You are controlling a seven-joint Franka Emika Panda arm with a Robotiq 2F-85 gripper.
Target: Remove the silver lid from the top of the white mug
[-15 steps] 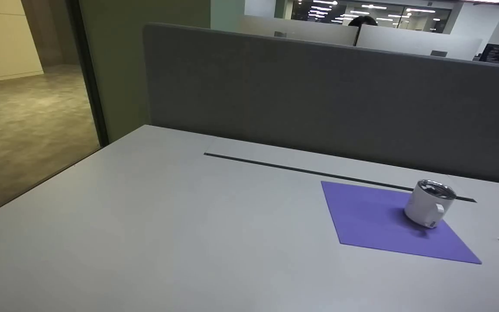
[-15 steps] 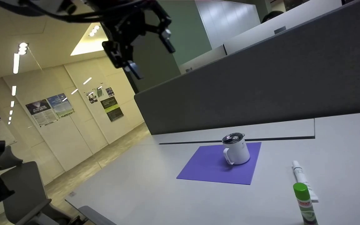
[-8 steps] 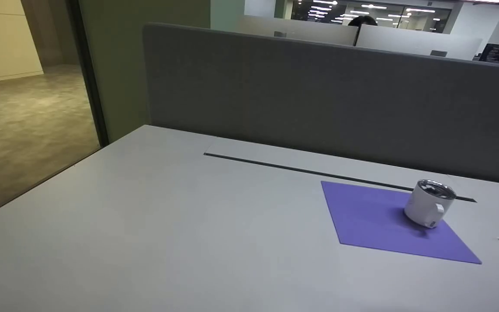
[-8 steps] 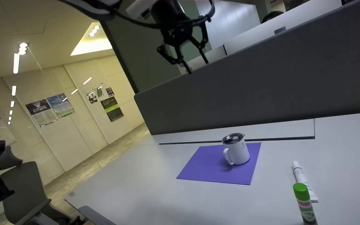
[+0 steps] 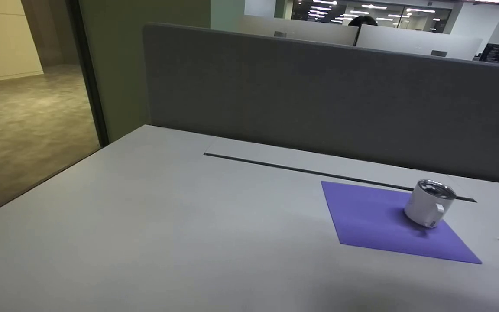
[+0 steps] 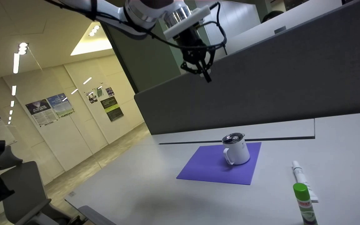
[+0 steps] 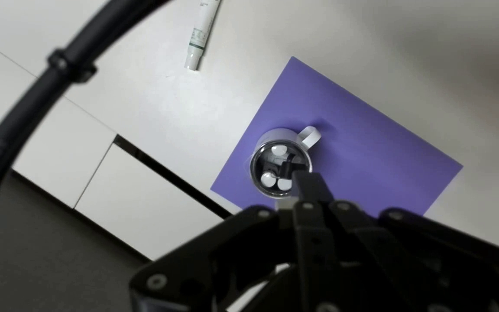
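Observation:
The white mug (image 5: 422, 209) stands upright on the purple mat, its handle sticking out to one side. On its rim sits the silver lid (image 6: 233, 138), a round, shiny disc with a dark, reflective middle. High above the mug and a little to its left in an exterior view, my gripper (image 6: 208, 80) points downward, shut with nothing between its fingers. From the wrist view, the fingertips of the gripper (image 7: 308, 175) come together and overlap the edge of the lid (image 7: 271, 167), hiding a small part of it; the exterior view shows they are well apart from it.
The purple mat (image 6: 209, 173) lies on a white table near a dark slot (image 5: 267, 164). Off the mat lies a white tube (image 6: 301, 175), with a green-capped stick (image 6: 302, 192) close by. A tall grey partition (image 5: 319, 95) lines the back. A black cable (image 7: 37, 99) crosses the wrist view.
In an exterior view my arm has swung right and come into fuller view. The gripper has gone from wide open to shut. Mug and lid have stayed where they were.

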